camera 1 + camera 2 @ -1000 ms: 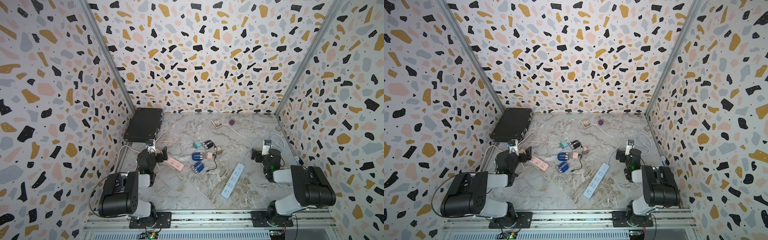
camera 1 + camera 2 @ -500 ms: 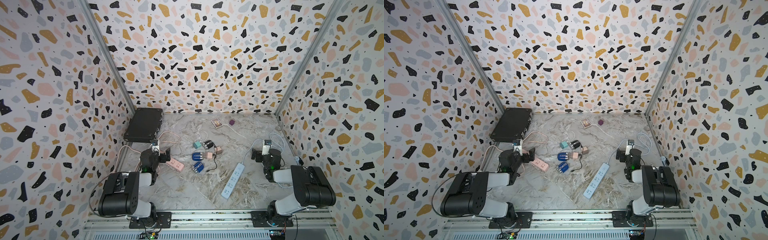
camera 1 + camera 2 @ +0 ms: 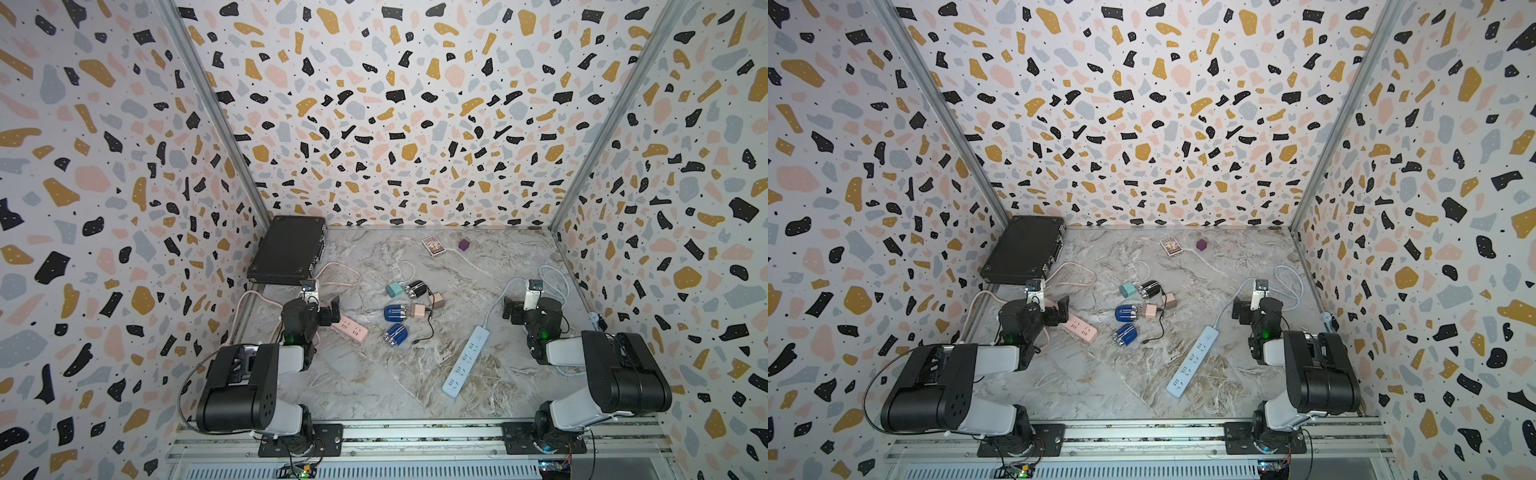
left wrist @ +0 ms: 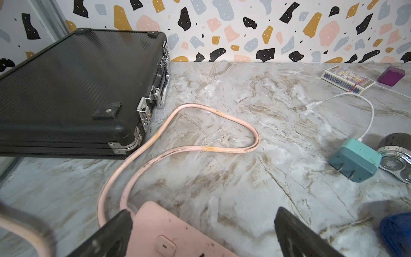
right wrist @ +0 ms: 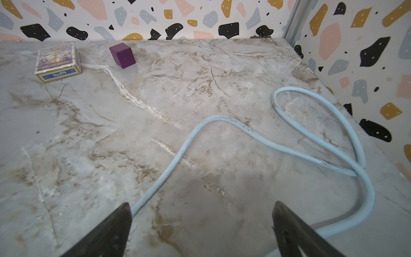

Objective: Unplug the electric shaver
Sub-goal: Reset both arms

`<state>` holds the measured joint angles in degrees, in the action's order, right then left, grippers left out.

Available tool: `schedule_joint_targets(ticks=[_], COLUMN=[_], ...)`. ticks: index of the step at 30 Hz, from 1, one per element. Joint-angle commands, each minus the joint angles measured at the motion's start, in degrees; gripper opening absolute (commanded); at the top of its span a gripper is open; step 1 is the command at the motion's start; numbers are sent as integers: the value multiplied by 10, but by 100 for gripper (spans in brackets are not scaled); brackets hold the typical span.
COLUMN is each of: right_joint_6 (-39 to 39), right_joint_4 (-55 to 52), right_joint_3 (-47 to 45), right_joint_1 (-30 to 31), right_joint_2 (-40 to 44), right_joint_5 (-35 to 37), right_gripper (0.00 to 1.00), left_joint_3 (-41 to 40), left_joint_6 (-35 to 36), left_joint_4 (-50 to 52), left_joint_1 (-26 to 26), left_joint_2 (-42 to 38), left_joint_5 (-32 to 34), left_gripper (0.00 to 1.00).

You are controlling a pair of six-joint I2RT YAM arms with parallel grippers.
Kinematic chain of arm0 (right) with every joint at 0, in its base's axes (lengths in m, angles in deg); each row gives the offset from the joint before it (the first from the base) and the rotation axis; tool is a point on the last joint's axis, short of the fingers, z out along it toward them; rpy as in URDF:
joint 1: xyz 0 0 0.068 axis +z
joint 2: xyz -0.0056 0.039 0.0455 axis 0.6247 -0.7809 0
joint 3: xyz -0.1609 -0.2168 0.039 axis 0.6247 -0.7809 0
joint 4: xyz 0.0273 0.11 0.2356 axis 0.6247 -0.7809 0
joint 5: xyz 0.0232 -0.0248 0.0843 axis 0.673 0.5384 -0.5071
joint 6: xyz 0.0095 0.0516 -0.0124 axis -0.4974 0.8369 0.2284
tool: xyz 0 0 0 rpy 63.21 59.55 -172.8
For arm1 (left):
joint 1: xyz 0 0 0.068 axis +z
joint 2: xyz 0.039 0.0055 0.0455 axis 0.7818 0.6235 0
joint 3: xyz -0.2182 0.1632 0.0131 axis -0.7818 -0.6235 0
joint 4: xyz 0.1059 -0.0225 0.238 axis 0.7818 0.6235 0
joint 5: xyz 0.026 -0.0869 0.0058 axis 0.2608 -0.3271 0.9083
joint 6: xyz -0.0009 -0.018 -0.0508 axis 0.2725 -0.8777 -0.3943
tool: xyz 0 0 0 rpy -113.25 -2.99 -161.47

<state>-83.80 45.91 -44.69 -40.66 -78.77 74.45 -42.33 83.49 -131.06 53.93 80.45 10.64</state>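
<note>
**Left wrist view: open gripper now straddles the pink strip, shaver still plugged**

Over the last second the left gripper (image 4: pixel 201 219) has shifted only slightly toward the middle of the surface (image 3: pixel 374 386). Its jaws are spread fully and hold nothing. The end of the pink power strip (image 3: pixel 351 328) now lies between the two fingers, though I cannot tell if either one touches it. The right gripper (image 5: pixel 201 207) has not moved. It is just as wide open and empty, low over the pale blue cable (image 5: pixel 244 131).

The likely target is the black shaver near the centre, which has a black cord running from its end. A blue shaver lies just in front of it, with its head against a pink adapter, and a second blue shaver in front of that.

The small move may be the start of an approach. It has brought the left gripper slightly nearer the shavers, but they lie beyond the strip. Nothing has been grasped and the unplugging has not begun. Separating shaver from cord will probably need one gripper on each part.
</note>
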Motion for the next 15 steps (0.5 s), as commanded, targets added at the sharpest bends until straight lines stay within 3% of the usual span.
schedule_joint_targets(ticks=[1,6,7,8,9,10,11,12,13,14,15], right_joint_6=[-3,-3,-3,-3,-3,-3,-3,-3,-3,-3,-3], right_joint_4=[2,2,2,2,1,1,1,1,1,1,2], right_joint_3=[12,12,12,12,12,12,13,12,12,13,12], right_joint_1=[1,1,1,1,1,1,0,1,1,1,1], right_joint_2=[4,4,4,4,4,4,4,4,4,4,4], right_joint_5=[2,3,3,3,3,3,3,3,3,3,3], right_gripper=[100,99,96,73,42,25,18,35,58,73,74], left_joint_3=[6,6,6,6,6,6,7,7,7,7,7], left_joint_6=[6,6,6,5,6,6,6,6,5,6,6], left_joint_4=[-10,-10,-10,-10,-11,-10,-10,-9,-9,-8,-8], left_joint_1=[0,0,0,0,0,0,0,0,0,0,0], left_joint_2=[-9,-8,-8,-8,-8,-8,-8,-9,-9,-9,-8], left_joint_5=[3,3,2,2,2,2,2,3,3,3,3], left_gripper=[100,100,100,94,70,50,19,21,56,99,100])
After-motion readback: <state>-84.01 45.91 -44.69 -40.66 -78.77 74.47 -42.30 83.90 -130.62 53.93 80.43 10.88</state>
